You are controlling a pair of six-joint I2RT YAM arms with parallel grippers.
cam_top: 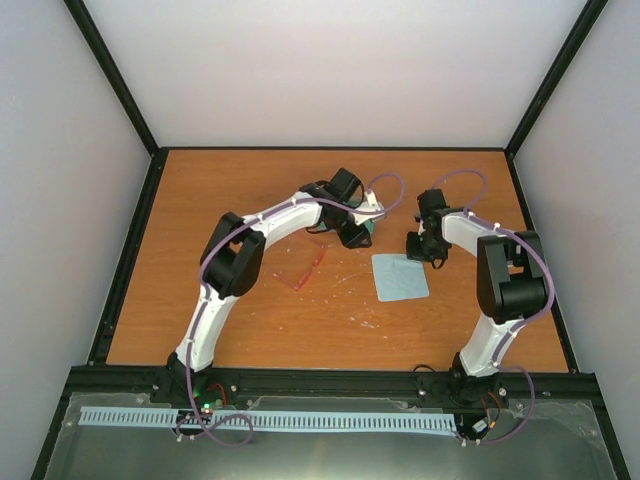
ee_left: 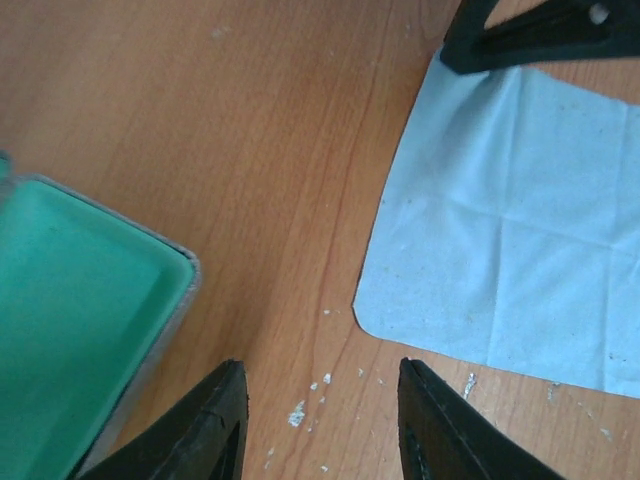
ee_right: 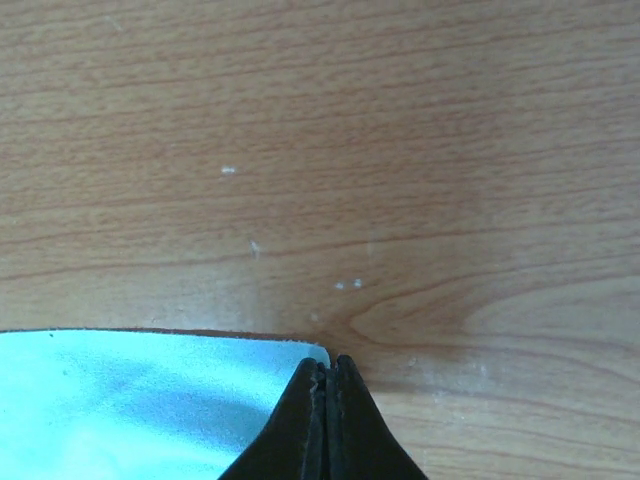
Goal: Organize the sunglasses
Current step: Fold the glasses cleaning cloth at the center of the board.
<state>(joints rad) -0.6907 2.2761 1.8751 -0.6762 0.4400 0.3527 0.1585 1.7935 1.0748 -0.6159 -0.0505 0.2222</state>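
Note:
The sunglasses [cam_top: 306, 270], a thin red-pink frame, lie on the table left of centre and show only in the top view. The grey case with green inside [cam_top: 368, 229] lies open under my left gripper [cam_top: 360, 236]. In the left wrist view my left gripper [ee_left: 320, 375] is open and empty over bare wood, between the case [ee_left: 70, 340] and the light blue cloth [ee_left: 510, 250]. My right gripper [cam_top: 418, 250] is shut with its tips [ee_right: 327, 365] pinched at the far right corner of the cloth [ee_right: 150, 400], which lies flat [cam_top: 400, 277].
The wooden table [cam_top: 250, 190] is ringed by a black frame and white walls. Small white flecks dot the wood near the cloth. My right gripper's black fingers [ee_left: 540, 30] show at the cloth's far edge in the left wrist view.

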